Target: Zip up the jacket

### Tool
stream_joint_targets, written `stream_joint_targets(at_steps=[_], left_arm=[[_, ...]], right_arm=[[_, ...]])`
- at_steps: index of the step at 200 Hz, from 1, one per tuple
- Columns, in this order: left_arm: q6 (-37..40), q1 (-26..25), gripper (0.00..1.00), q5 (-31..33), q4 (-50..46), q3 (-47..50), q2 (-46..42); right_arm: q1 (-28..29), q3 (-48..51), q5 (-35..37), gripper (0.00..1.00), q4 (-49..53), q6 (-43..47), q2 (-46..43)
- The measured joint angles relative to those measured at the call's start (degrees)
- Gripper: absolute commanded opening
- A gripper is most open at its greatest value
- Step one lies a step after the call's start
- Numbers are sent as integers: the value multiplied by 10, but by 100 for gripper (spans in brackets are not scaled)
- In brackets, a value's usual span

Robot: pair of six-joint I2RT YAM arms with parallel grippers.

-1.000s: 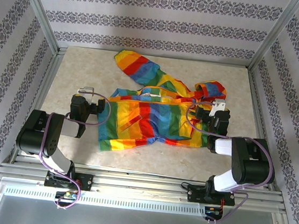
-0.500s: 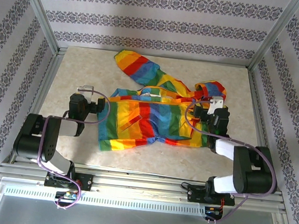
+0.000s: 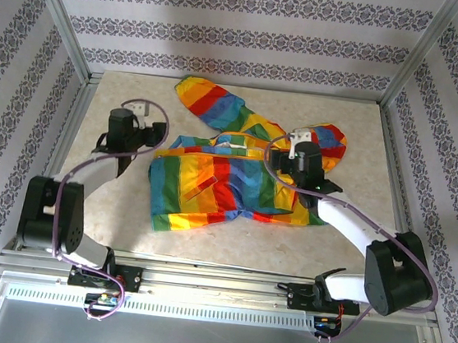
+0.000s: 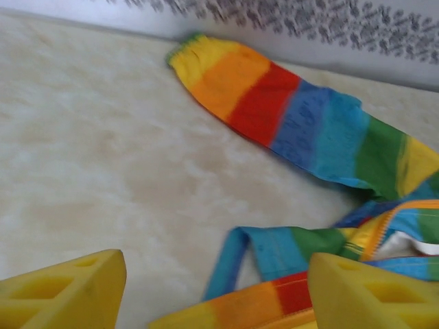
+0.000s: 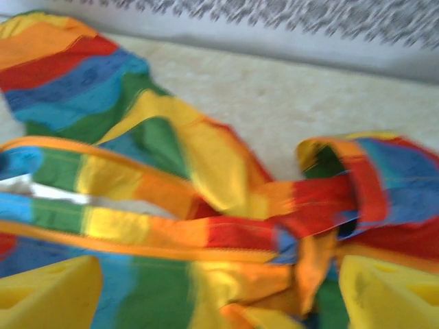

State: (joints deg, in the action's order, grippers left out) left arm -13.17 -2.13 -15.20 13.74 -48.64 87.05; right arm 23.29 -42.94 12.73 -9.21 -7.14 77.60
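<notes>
Top external view: rainbow-striped jacket (image 3: 228, 180) lies crumpled mid-desk (image 3: 109, 207), one sleeve (image 3: 212, 103) thrown toward the back wall. We note the left hand (image 3: 146, 135) at the jacket's left edge and the right hand (image 3: 301, 156) over its bunched right end. On the left wrist view the left hand (image 4: 219, 301) is spread wide, with a striped hem lying between the yellow fingers (image 4: 62, 288) but nothing gripped. The right hand (image 5: 219, 295) is likewise wide open above folded cloth and holds nothing. We cannot find the slider in any view. The orange zipper edge (image 5: 137, 236) runs through overlapping folds. Our main worry is a pinch that closes on loose cloth or a second layer instead of the zipper tape. Thin fabric would likely slide and bunch on the smooth desk if only one end is held. The folded sleeve (image 5: 363, 192) beside the right hand could also get caught in a grasp.
</notes>
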Motion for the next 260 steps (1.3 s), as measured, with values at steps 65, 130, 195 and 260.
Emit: stream_joint_targets(at_steps=[65, 130, 195, 260], left_arm=[[-47, -118, 60, -18, -142, -209, 210], [-60, -219, 55, -8, -258, -553, 458], [-74, -223, 54, 29, -329, -588, 495], [-125, -150, 51, 48, -258, -266, 291]], right_arm=[[103, -78, -24, 58, 142, -154, 112], [141, -52, -56, 40, 172, -245, 161], [68, -117, -108, 17, 234, -248, 230], [3, -349, -128, 3, 343, -183, 384]])
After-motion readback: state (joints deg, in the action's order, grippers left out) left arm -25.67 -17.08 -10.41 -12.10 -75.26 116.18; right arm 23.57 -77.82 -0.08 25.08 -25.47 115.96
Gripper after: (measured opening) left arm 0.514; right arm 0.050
